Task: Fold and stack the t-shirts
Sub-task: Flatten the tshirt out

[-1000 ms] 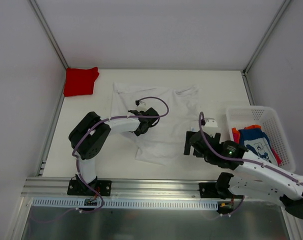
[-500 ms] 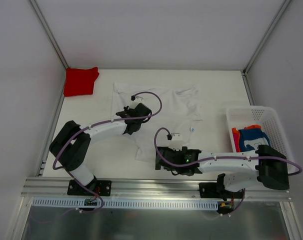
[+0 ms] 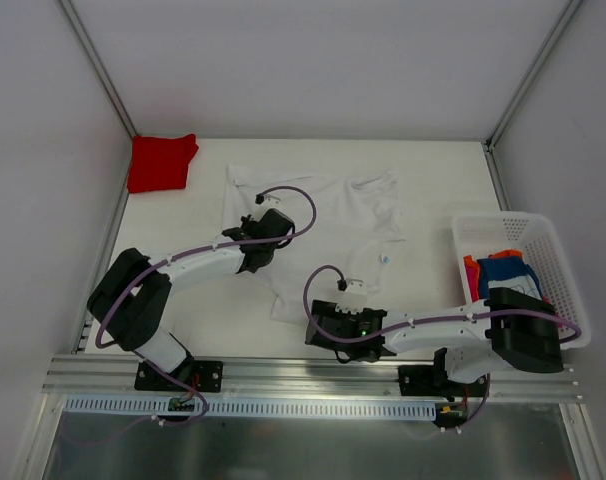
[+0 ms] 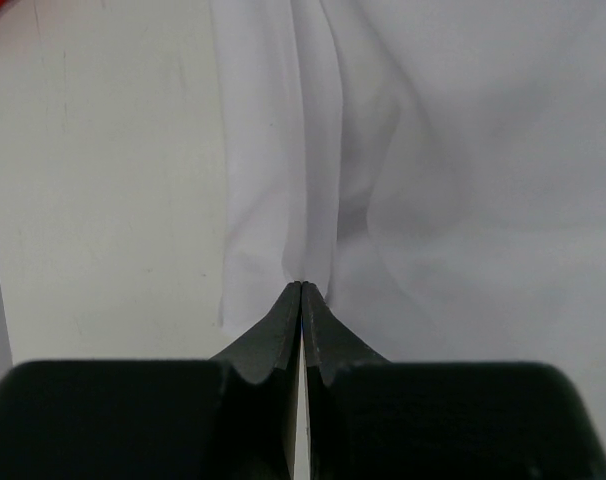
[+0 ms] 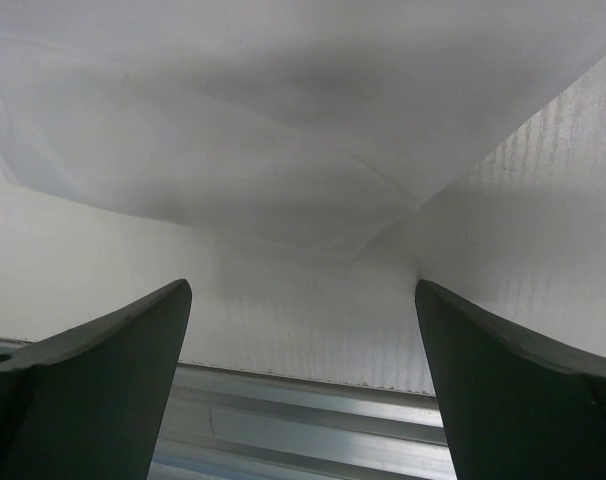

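The desk point(image 3: 433, 190) carries the white t-shirt point(image 3: 333, 215) spread at its middle. A white mesh basket point(image 3: 503, 217) at the right edge holds the blue t-shirt point(image 3: 508, 272) and the orange-red t-shirt point(image 3: 471, 270). The folded red t-shirt point(image 3: 161, 162) lies in the far left corner. The left end effector point(image 4: 301, 290) is pinched on a crease of the white shirt. The right end effector point(image 5: 303, 290) gapes wide at its near hem.

White table point(image 3: 183, 290), 3 things sitting on it rn: red t-shirt point(image 3: 161, 162) folded up in the far left corner, white t-shirt point(image 3: 353, 222) spread out kinda rumpled in the middle, and a plastic basket point(image 3: 503, 216) by the right edge, apart from both tbh.
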Robot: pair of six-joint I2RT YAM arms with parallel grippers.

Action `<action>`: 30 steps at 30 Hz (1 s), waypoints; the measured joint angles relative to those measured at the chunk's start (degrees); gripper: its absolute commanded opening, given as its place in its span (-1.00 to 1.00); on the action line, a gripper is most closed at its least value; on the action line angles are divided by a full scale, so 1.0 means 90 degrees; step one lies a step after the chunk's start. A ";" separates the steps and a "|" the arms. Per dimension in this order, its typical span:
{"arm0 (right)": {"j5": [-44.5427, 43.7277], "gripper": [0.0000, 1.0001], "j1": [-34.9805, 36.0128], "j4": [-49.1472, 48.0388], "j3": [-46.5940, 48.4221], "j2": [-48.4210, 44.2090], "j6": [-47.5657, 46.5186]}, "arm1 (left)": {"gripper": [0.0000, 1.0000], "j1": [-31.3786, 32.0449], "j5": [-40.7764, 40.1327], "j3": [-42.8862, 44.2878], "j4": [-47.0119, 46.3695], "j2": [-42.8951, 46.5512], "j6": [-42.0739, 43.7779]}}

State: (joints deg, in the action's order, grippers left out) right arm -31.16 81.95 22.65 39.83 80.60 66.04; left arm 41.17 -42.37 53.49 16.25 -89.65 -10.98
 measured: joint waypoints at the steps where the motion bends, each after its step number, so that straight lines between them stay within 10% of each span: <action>1: -0.0032 0.99 0.0007 0.0002 0.0000 0.0005 0.0032 | -1.00 0.0000 0.0007 -0.0010 -0.0005 0.0000 0.0000; 18: -0.0483 0.93 -0.0556 -0.0146 0.0044 0.0223 -0.0187 | -1.00 0.0000 0.0044 -0.0153 -0.0112 0.0019 0.0012; 21: -0.0525 0.48 -0.0576 -0.0160 0.0131 0.0369 -0.0325 | -1.00 0.0000 0.0044 -0.0160 -0.0114 0.0019 0.0012; 26: -0.0573 -0.99 -0.0595 -0.0202 0.0238 0.0668 -0.0542 | -1.00 0.0000 0.0044 -0.0175 -0.0121 0.0019 0.0015; 30: -0.0517 -0.99 -0.0617 -0.0282 0.0255 0.0726 -0.0510 | -1.00 0.0000 0.0044 -0.0182 -0.0121 0.0019 0.0015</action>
State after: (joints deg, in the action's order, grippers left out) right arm -35.81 76.40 20.12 42.13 87.13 61.45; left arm 41.17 -41.98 51.86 15.16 -89.47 -10.85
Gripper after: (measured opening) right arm 0.021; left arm 0.004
